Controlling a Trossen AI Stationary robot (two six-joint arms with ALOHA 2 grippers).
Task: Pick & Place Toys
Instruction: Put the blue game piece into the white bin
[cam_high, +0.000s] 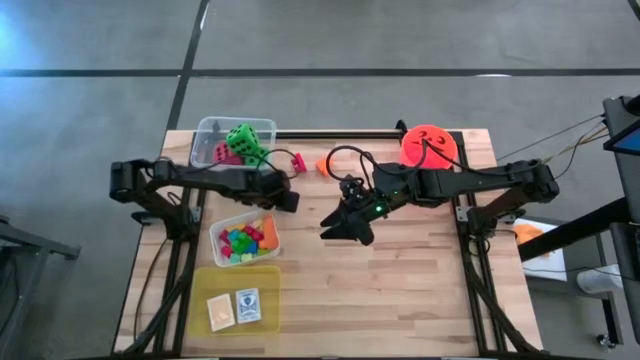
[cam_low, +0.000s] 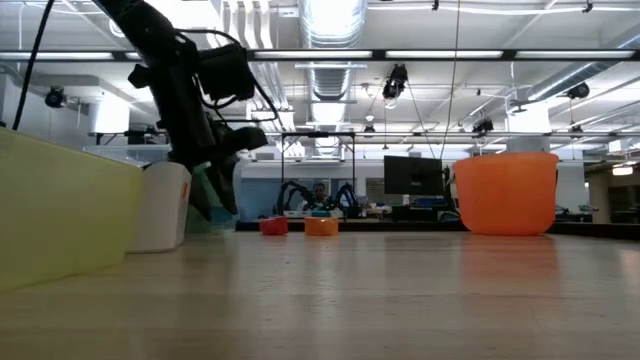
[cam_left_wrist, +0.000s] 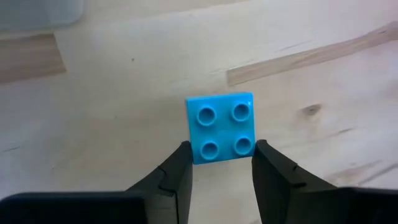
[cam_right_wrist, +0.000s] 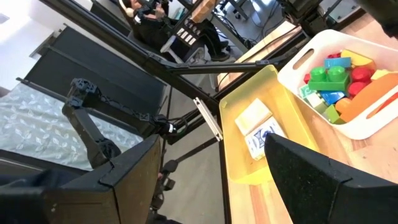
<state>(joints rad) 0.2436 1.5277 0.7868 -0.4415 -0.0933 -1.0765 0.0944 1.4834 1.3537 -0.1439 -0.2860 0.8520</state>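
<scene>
left gripper (cam_left_wrist: 221, 163): over the surface (cam_high: 400, 290) left of centre, just past the block tub; fingers (cam_left_wrist: 180, 171) pinching a blue block (cam_left_wrist: 221, 126), one on each side, studs facing the wrist camera
blue block: held in the left fingers above bare wood, not in any tub
right gripper (cam_high: 345, 225): mid-surface, held above the wood; fingers (cam_right_wrist: 311, 171) spread wide, nothing between them
block tub (cam_high: 270, 222): white, left side, holds a pile of bright blocks (cam_high: 243, 242), green, red, orange, blue, yellow
dice tub (cam_high: 205, 135): clear, far left corner, holds two green dice (cam_high: 243, 139) and a pink die (cam_high: 220, 154), black dots on them
yellow tray (cam_high: 200, 295): near left, just near side of the block tub, two flat cards (cam_high: 234, 309) side by side inside
loose pieces: pink block (cam_high: 298, 161) and orange block (cam_high: 322, 165) on the wood at the far edge, between dice tub and bucket
bucket (cam_high: 430, 146): red-orange, black face marks, far right of centre, upright
low view: bucket on the right, yellow tray wall at near left, one arm coming down at left
</scene>
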